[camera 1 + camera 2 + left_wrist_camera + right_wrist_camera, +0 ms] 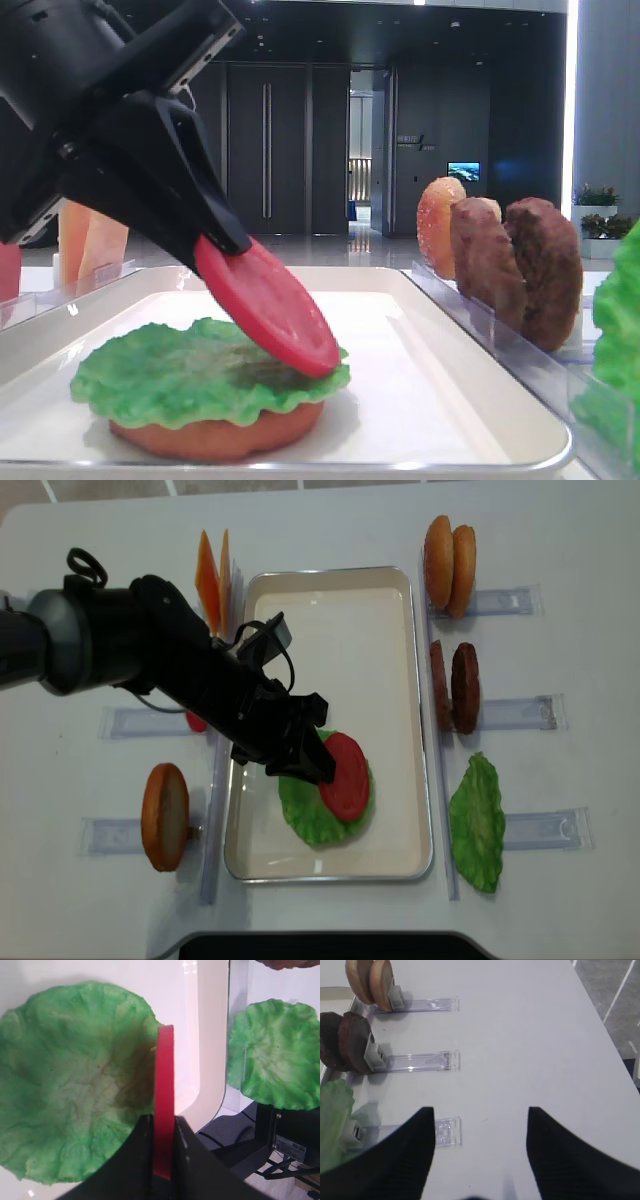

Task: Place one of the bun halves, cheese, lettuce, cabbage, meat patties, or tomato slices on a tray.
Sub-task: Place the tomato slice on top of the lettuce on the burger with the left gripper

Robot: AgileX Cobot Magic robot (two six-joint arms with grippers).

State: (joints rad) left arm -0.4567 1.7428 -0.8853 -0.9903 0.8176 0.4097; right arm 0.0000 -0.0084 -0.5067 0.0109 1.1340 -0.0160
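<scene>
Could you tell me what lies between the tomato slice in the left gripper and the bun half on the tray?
A lettuce leaf covers the bun half, and the tilted tomato slice touches it, clearest in the high exterior view.

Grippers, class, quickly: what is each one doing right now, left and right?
Left gripper: shut on the flat round red tomato slice, tilted over the ruffled green lettuce leaf.
Right gripper: open, holding nothing, above the table.

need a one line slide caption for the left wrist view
Left pincer shut on a tomato slice, held edge-on over the lettuce on the tray.
</scene>
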